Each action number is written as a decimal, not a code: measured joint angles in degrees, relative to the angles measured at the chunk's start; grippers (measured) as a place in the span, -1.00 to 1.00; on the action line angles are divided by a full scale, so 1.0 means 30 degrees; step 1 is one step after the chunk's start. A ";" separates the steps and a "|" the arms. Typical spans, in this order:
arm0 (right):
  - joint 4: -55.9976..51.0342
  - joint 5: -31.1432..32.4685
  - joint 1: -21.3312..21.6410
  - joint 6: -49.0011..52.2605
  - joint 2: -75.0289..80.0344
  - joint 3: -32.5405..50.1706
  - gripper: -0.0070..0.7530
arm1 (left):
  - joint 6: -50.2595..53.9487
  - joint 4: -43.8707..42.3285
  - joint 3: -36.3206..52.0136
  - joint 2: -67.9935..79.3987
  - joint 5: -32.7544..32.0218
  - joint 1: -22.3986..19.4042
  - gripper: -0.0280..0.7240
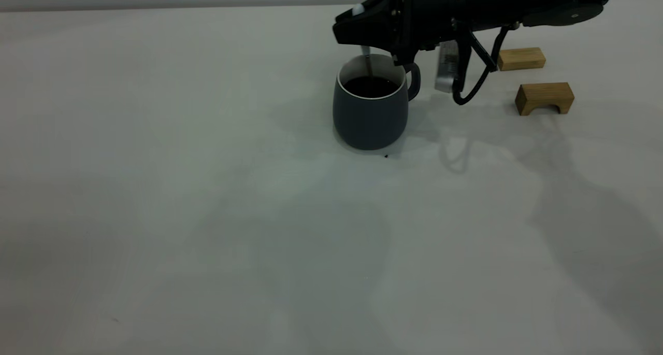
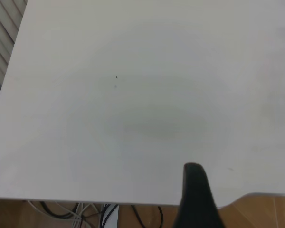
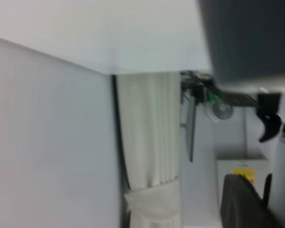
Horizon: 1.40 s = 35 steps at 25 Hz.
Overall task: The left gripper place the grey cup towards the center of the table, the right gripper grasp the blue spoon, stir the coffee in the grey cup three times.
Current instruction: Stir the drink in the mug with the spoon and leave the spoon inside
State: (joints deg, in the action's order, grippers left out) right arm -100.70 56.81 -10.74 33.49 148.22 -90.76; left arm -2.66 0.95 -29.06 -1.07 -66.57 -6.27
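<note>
The grey cup (image 1: 370, 117) stands upright on the table (image 1: 207, 215) a little right of the middle, handle turned to the right, with dark coffee (image 1: 371, 86) inside. My right gripper (image 1: 358, 29) reaches in from the right just above the rim and is shut on the blue spoon (image 1: 366, 64). The spoon's pale handle end pokes out above the fingers and its thin neck dips into the coffee, hiding the bowl. My left gripper is out of the exterior view. In the left wrist view one black finger (image 2: 195, 199) hangs over the bare table (image 2: 133, 118) near its edge, holding nothing.
Two wooden blocks lie to the right of the cup: a flat one (image 1: 521, 58) farther back and an arched one (image 1: 544, 98) nearer. A tiny black speck (image 1: 386, 156) sits just in front of the cup. Cables show below the table edge (image 2: 76, 211).
</note>
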 joint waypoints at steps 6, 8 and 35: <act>0.1659 0.1898 0.1119 -0.0515 0.0014 -0.0037 -0.70 | 0.0000 0.0000 0.0000 0.0000 0.0000 0.0000 0.63; 0.2656 0.2700 0.1373 -0.0778 0.0014 -0.0037 -0.70 | 0.0000 0.0000 0.0000 0.0000 0.0000 0.0000 0.63; 0.1059 0.0670 0.0703 -0.0865 0.0014 -0.0230 -0.70 | 0.0000 0.0000 0.0000 0.0000 0.0000 0.0000 0.63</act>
State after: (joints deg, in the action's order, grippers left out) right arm -97.52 58.82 -8.63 30.89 148.27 -91.45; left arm -2.66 0.95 -29.06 -1.07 -66.57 -6.27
